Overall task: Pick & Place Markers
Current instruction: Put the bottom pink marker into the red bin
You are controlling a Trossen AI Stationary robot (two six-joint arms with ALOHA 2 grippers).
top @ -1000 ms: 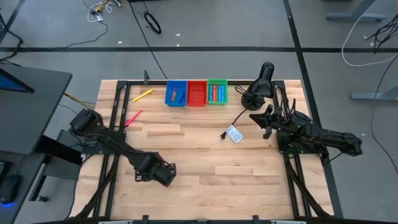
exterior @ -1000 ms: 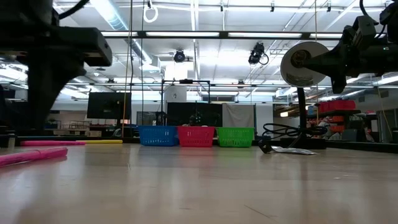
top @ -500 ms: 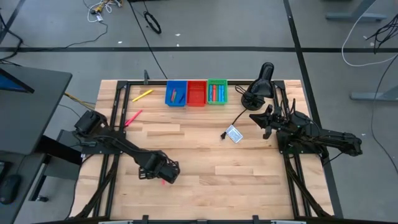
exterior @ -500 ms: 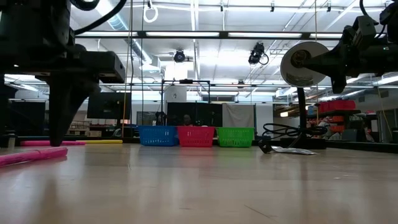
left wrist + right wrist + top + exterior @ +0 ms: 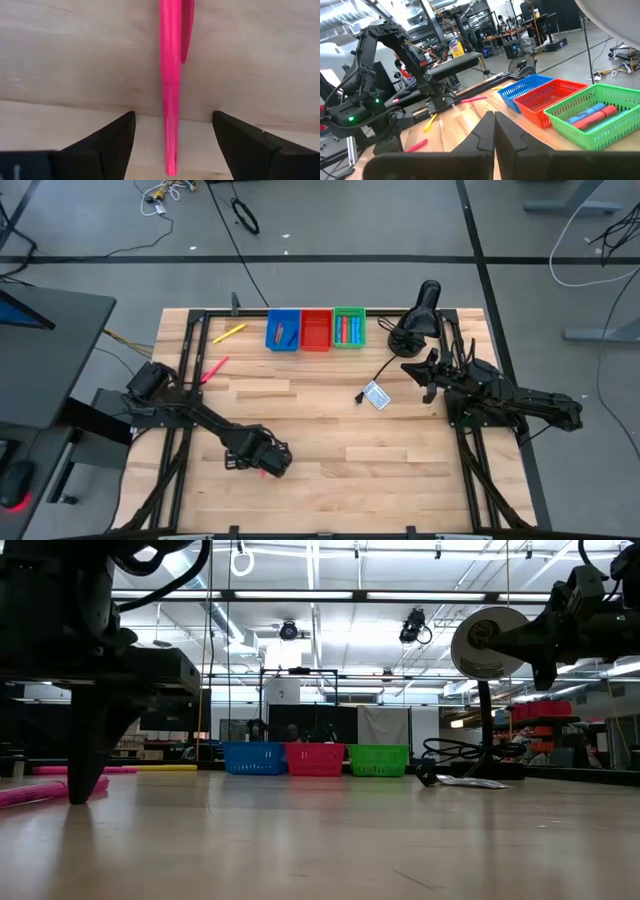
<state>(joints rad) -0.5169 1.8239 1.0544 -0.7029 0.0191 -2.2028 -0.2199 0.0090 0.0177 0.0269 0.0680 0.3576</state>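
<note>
Left gripper (image 5: 172, 145) is down at the table (image 5: 400, 480) with its fingers apart, straddling a pink marker (image 5: 170, 90) that lies flat, well in front of the blue bin (image 5: 283, 330). Risk: the close could roll or skew the marker and the tips scrape wood. Right gripper (image 5: 494, 135) waits pinched together by the white card (image 5: 376, 395).

Grey floor (image 5: 330, 220) (cables strewn) under bright ceiling lights (image 5: 300, 595).
</note>
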